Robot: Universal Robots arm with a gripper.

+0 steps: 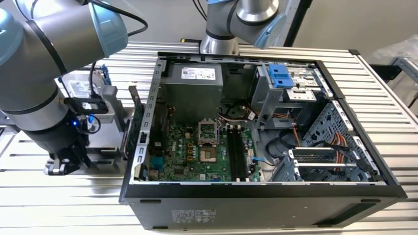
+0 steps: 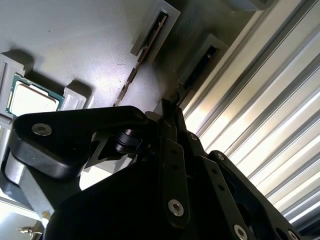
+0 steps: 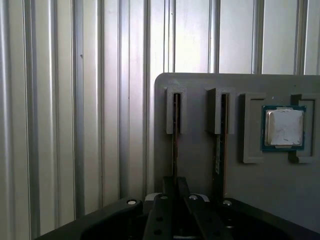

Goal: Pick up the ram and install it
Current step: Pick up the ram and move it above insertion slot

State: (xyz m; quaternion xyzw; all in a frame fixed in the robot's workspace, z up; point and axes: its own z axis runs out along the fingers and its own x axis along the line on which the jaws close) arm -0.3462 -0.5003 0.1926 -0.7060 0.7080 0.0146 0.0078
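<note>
1. First wrist view: the ram (image 3: 175, 131) is standing on edge in a grey tray (image 3: 197, 160) slot.
2. gripper (image 3: 175, 186) is sitting at one end of it; looks clamped.

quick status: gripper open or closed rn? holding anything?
Gripper: looks closed on the end of the ram, the stick standing edge-on farther from the chip on the grey tray.

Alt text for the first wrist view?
The gripper hangs close over a ram stick standing on edge in a grey tray, a second ram stick beside it. A silver-topped chip shares the tray, on a ribbed table.
</note>
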